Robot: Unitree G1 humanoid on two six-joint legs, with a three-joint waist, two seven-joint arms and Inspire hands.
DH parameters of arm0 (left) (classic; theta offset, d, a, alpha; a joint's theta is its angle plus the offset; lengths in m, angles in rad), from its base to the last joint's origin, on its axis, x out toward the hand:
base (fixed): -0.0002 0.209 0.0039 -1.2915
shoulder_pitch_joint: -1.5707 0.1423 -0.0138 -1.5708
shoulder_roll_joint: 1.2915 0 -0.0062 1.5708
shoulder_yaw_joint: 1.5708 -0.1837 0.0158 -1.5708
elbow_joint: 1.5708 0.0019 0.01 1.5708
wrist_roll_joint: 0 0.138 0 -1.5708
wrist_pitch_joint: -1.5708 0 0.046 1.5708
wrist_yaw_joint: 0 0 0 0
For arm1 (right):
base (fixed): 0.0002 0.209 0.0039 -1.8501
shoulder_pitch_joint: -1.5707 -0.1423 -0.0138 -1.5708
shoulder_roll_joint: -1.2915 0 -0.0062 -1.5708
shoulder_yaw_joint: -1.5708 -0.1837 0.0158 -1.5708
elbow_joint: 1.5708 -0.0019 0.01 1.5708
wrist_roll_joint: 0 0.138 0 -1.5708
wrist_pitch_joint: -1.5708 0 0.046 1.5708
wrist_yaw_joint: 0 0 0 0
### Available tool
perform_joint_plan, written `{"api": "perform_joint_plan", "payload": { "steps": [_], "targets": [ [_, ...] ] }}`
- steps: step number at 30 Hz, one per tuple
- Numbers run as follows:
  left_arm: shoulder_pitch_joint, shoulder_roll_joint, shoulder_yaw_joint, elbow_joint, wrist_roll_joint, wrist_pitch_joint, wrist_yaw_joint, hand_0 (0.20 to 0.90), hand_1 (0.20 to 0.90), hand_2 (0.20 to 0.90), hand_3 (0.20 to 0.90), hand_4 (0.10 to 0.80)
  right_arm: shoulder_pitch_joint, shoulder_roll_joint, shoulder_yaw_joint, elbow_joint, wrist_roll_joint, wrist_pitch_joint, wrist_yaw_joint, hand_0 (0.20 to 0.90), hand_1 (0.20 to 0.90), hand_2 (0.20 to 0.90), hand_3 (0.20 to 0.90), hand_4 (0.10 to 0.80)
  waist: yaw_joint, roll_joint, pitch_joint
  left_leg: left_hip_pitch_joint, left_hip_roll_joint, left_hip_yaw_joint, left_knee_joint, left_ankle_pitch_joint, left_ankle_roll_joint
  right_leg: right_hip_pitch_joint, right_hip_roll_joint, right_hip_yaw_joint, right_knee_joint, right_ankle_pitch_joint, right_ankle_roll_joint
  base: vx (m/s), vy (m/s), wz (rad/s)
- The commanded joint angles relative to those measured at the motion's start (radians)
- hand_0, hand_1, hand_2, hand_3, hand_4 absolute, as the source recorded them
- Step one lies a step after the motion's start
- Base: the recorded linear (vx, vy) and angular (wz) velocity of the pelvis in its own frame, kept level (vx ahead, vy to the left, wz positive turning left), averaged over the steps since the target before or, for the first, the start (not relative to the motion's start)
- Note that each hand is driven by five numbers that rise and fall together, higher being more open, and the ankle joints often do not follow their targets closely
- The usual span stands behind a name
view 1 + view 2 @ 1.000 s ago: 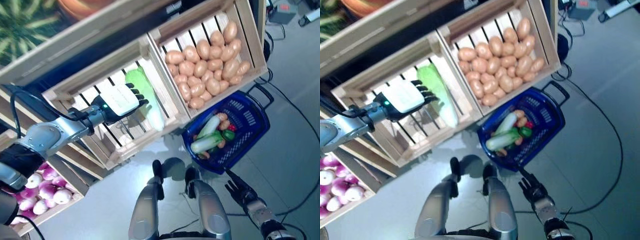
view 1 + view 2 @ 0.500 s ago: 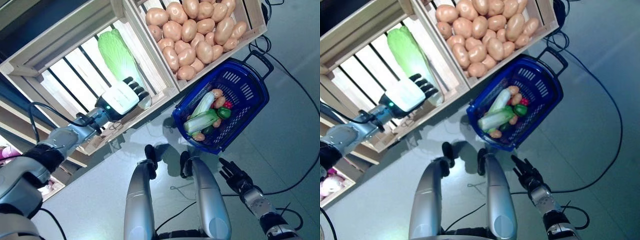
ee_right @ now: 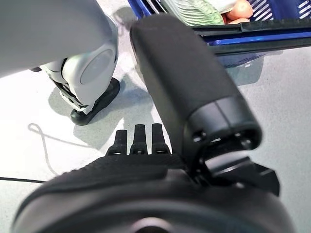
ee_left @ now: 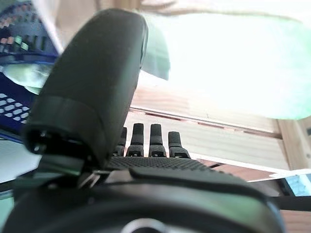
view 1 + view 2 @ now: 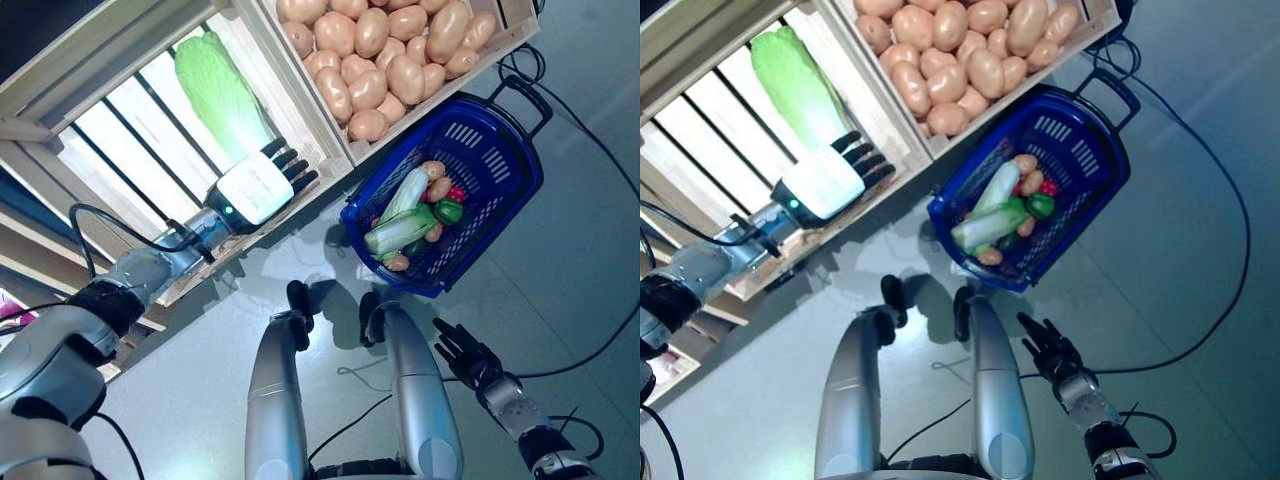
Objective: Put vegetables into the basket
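Observation:
The blue basket (image 5: 495, 165) stands on the floor below the wooden stand. In it lie long pale green vegetables (image 5: 398, 230), a green pepper (image 5: 449, 211) and small orange and red ones. My left hand (image 5: 262, 185) is open with straight fingers at the lower end of a long pale green cabbage (image 5: 220, 95), over the front edge of its slatted crate (image 5: 120, 140). In the left wrist view the fingers (image 4: 150, 141) are straight, with the cabbage (image 4: 233, 63) past them. My right hand (image 5: 465, 355) is open, low over the floor, apart from the basket on its near side.
A second wooden crate (image 5: 505, 35) stands beside the cabbage's crate, right above the basket. The basket's black handle (image 5: 525, 95) points away from me. The grey floor (image 5: 580, 250) spreads to the right of the basket.
The camera has shifted. My left hand has moved from beside the cabbage's middle to its lower end at the crate's front edge. The right hand stays low and open.

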State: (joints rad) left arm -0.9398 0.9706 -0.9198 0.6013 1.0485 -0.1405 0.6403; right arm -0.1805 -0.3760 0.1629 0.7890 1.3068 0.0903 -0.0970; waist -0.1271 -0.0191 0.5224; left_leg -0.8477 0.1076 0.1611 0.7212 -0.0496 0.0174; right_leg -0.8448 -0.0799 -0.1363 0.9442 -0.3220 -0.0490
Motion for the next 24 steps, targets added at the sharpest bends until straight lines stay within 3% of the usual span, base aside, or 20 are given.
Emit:
{"api": "perform_joint_plan", "payload": {
  "steps": [1, 10, 24],
  "targets": [
    [-0.146, 0.019, 0.062, -0.009, 0.011, 0.049, 0.015, 0.9, 0.9, 0.9, 0.9, 0.8, 0.033, -0.042, -0.04, 0.0, 0.021, -0.034, 0.032, 0.9, 0.9, 0.9, 0.9, 0.8, -0.017, 0.008, -0.002, 0.07, 0.004, 0.03, 0.074, -0.176, -0.008, 0.061, 0.003, 0.018, -0.094, 0.088, 0.033, 0.007, -0.008, -0.04],
    [-0.218, 0.033, 0.016, 0.078, 0.019, 0.094, -0.055, 0.9, 0.9, 0.9, 0.9, 0.8, 0.056, -0.045, -0.069, 0.057, 0.035, -0.037, 0.077, 0.9, 0.9, 0.9, 0.9, 0.8, -0.027, 0.003, -0.002, 0.027, 0.012, 0.027, 0.103, -0.19, 0.004, 0.014, -0.003, 0.019, -0.074, 0.09, 0.036, 0.021, 0.004, -0.01],
    [-0.177, 0.035, 0.044, 0.126, 0.016, 0.142, -0.072, 0.9, 0.9, 0.9, 0.9, 0.8, 0.095, -0.064, -0.089, 0.001, 0.049, -0.038, 0.053, 0.9, 0.9, 0.9, 0.9, 0.8, -0.031, -0.001, -0.002, -0.035, 0.015, 0.023, 0.169, -0.225, 0.014, -0.046, -0.022, 0.024, -0.03, 0.078, 0.033, 0.041, 0.039, 0.01]
  ]
}}
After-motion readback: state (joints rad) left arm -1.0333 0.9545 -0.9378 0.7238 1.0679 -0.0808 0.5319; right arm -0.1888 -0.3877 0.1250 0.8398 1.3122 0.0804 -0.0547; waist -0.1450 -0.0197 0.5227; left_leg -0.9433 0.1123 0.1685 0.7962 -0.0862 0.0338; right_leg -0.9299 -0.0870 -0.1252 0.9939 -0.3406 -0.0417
